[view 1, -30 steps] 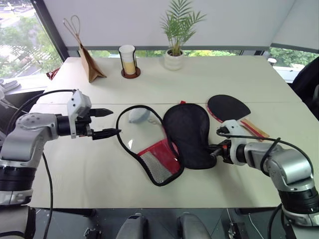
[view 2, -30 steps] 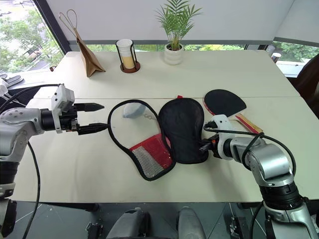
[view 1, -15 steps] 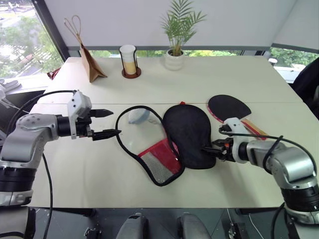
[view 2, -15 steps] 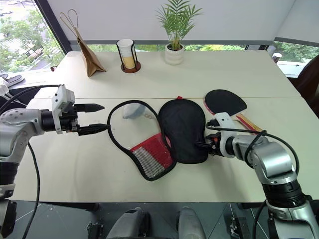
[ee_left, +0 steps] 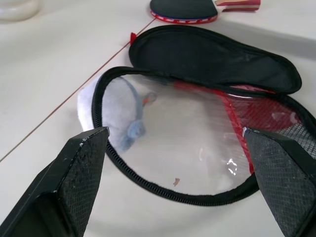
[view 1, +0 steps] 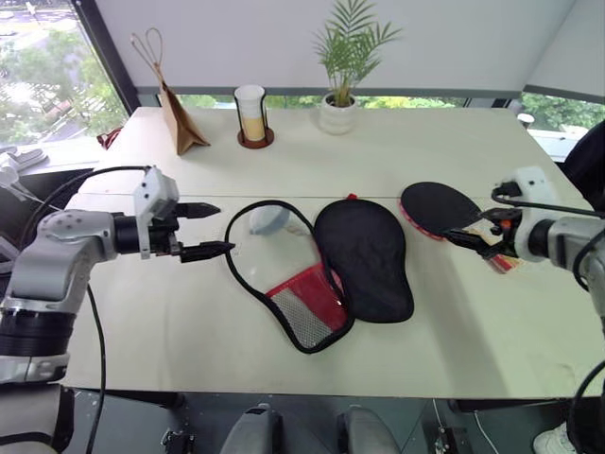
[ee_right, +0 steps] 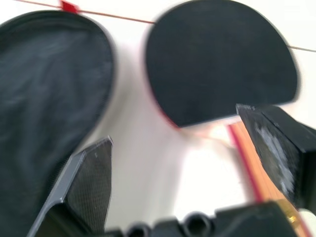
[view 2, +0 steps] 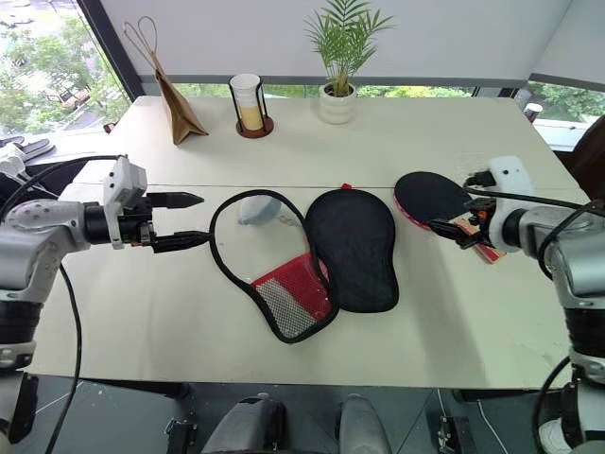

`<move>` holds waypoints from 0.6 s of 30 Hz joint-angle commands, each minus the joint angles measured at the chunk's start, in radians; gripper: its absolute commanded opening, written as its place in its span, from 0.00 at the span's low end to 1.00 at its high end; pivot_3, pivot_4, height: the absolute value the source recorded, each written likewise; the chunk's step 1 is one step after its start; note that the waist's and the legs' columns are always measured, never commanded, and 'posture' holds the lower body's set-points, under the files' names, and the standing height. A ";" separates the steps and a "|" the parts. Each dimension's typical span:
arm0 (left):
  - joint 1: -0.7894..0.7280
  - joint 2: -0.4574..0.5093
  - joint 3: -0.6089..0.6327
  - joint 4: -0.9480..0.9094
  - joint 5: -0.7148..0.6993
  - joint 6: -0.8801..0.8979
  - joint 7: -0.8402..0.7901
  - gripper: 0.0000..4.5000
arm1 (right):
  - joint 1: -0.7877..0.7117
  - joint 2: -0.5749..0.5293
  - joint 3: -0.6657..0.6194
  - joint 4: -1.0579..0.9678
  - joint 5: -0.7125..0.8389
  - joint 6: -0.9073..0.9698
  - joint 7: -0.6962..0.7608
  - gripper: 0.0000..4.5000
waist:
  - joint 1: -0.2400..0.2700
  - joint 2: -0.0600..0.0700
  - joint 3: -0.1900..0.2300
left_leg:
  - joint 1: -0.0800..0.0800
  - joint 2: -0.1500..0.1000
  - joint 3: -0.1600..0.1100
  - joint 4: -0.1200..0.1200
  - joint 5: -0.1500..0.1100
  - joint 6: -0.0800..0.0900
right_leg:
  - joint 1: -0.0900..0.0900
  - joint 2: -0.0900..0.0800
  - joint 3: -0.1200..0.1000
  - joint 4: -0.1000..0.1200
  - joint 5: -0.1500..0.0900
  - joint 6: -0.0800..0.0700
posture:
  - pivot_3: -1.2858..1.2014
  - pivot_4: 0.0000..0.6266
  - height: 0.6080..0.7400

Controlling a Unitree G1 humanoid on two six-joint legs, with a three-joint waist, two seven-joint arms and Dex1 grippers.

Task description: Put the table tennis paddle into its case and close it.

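Fig. Case unzipped and spread flat; paddle not yet picked up. The case [view 2: 312, 260] lies open at the middle of the table [view 2: 397, 142], its black half [view 2: 352, 248] folded out toward my right and its clear-windowed half, with the red mesh pocket [view 2: 288, 298], toward my left. Laid out this way, the mouth is fully exposed so the paddle can be slid in flat. A small grey-blue fluffy ball [ee_left: 116, 111] sits at the far edge of the windowed half; I cannot tell whether it rests inside or under the film.

The paddle [view 2: 433, 197] lies black face up just beside the case's black half, apart from it, handle pointing toward my right side. My right gripper [view 2: 460, 225] hovers over the handle end with fingers spread wide and nothing between them, as the right wrist view shows; I judge this the approach for a grasp at the handle.

My left gripper [view 1: 210, 230] waits beside the zip rim of the windowed half, fingers apart and empty, placed, I judge, to steady the case.

A paper bag [view 2: 178, 112], a cup [view 2: 250, 103] and a potted plant [view 2: 338, 90] stand well apart at the far edge.
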 commanded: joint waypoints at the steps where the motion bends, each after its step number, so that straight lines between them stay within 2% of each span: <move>1: -0.022 0.003 0.011 -0.017 0.001 -0.015 0.000 1.00 | -0.057 -0.004 0.004 0.185 -0.035 -0.122 0.061 1.00 | -0.002 0.000 0.000 | 0.000 0.000 0.000 0.000 0.000 0.000 | 0.000 0.000 0.000 0.000 0.000 0.000 | 0.52 0.24 1.00; 10: 0.000 -0.001 0.025 -0.099 -0.066 0.050 -0.019 1.00 | -0.181 0.002 0.074 0.630 -0.137 -0.399 0.239 1.00 | -0.003 0.000 0.000 | 0.000 0.001 0.002 0.000 0.000 0.000 | -0.001 0.000 0.000 0.000 0.000 0.000 | 0.52 0.24 1.00; 18: 0.012 0.006 0.001 -0.170 -0.122 0.092 -0.084 1.00 | -0.298 0.029 0.113 0.875 -0.215 -0.485 0.329 1.00 | -0.003 0.000 0.000 | 0.000 0.001 0.001 0.000 0.000 -0.001 | -0.001 0.000 0.000 0.000 0.000 0.000 | 0.52 0.24 1.00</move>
